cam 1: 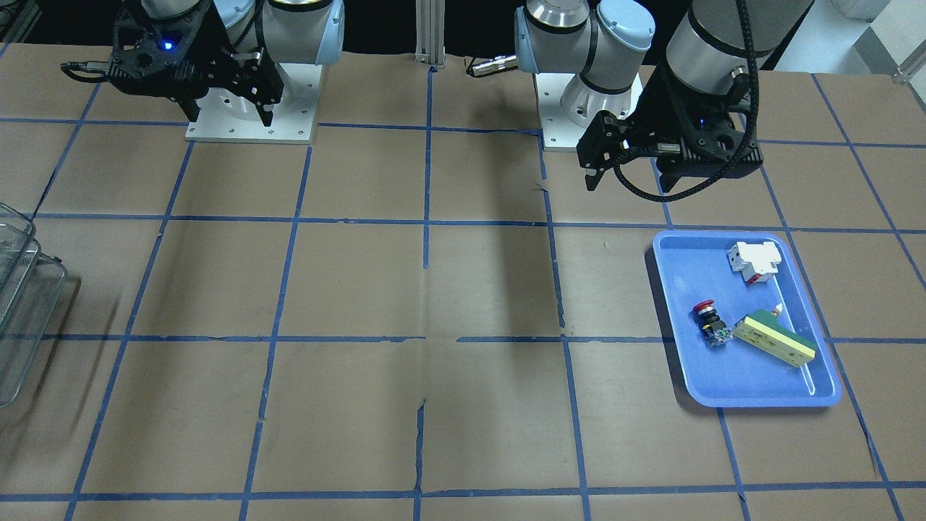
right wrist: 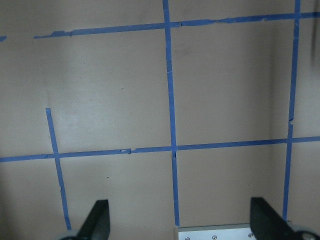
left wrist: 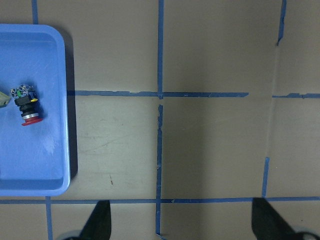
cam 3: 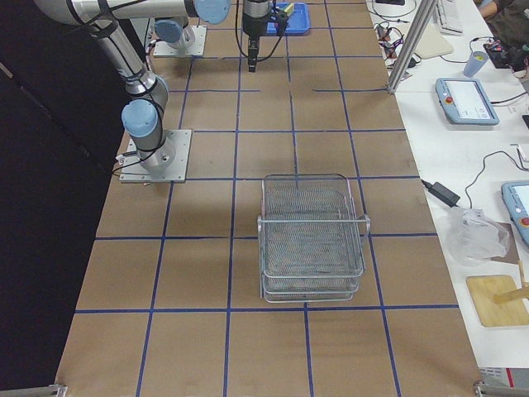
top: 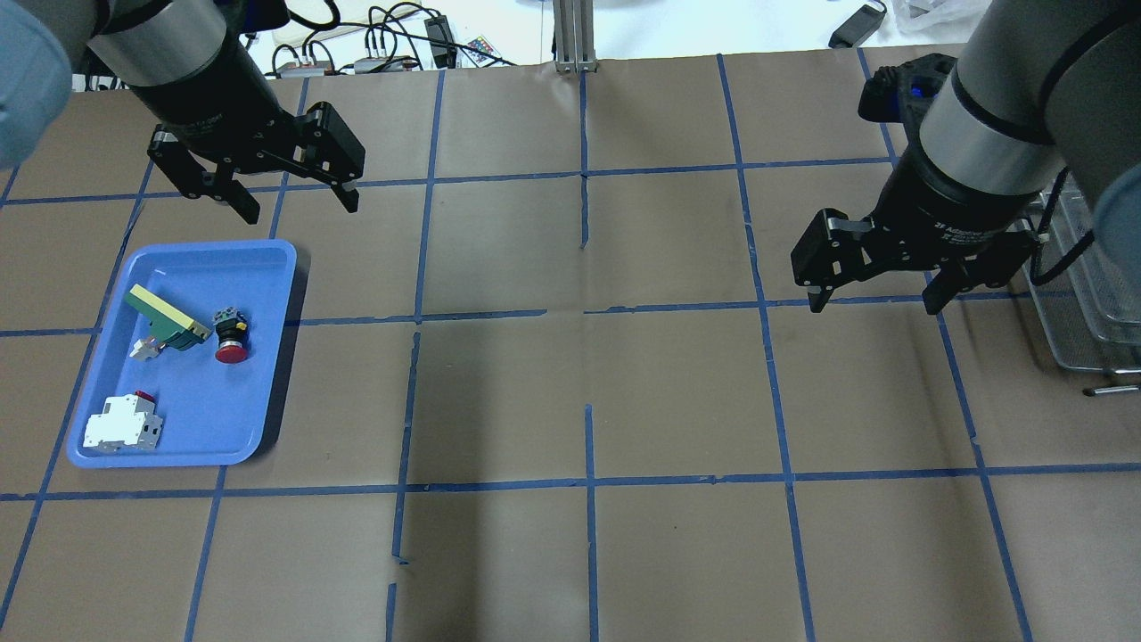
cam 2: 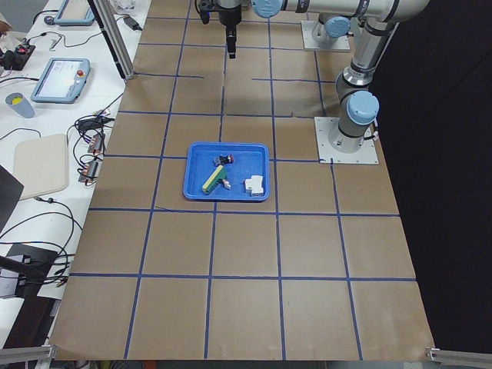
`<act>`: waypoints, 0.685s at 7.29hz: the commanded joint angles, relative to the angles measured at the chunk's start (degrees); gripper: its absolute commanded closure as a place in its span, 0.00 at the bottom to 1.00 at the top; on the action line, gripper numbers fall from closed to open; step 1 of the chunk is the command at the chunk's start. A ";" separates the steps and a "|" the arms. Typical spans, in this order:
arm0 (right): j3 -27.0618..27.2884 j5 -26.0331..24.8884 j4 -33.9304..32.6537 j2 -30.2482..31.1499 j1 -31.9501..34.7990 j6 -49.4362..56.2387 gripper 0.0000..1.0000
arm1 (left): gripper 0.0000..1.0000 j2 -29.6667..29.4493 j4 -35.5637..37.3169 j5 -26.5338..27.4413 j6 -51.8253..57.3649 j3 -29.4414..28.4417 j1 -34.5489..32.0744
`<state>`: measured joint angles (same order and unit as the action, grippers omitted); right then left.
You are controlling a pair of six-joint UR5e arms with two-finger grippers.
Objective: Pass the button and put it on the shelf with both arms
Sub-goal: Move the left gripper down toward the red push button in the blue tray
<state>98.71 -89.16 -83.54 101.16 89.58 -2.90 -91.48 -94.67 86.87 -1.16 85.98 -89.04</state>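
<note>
The button [cam 1: 709,323], with a red cap and black body, lies on its side in the blue tray [cam 1: 723,398]. It also shows in the overhead view [top: 232,339] and at the left of the left wrist view [left wrist: 27,105]. My left gripper [top: 299,209] hangs open and empty above the table, beside the tray's far corner, apart from the button. My right gripper [top: 874,305] hangs open and empty on the other side, just left of the wire mesh shelf [top: 1087,294]. The shelf shows whole in the exterior right view [cam 3: 312,240], with nothing in its top basket.
The tray [top: 178,459] also holds a white-and-red block [top: 123,426] and a green-and-cream bar [top: 165,316] that lies right beside the button. Brown paper with blue tape lines covers the table. The arm bases [cam 1: 249,108] stand at the robot's edge.
</note>
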 commanded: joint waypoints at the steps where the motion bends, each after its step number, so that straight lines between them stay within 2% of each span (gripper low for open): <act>1: 0.07 0.04 0.04 0.00 -0.02 0.00 0.00 | 0.00 0.42 0.19 0.67 0.88 -0.46 -0.26; 3: 0.25 0.21 -0.04 0.09 -0.02 0.00 0.00 | 0.00 0.60 0.28 1.55 1.69 0.84 1.50; 5: 0.34 0.22 -0.04 0.00 -0.02 0.09 0.00 | 0.00 -1.85 2.37 3.31 1.68 1.99 9.46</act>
<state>98.96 -88.96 -83.58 101.22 89.56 -2.88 -92.18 -93.77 89.49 0.36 87.04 -84.11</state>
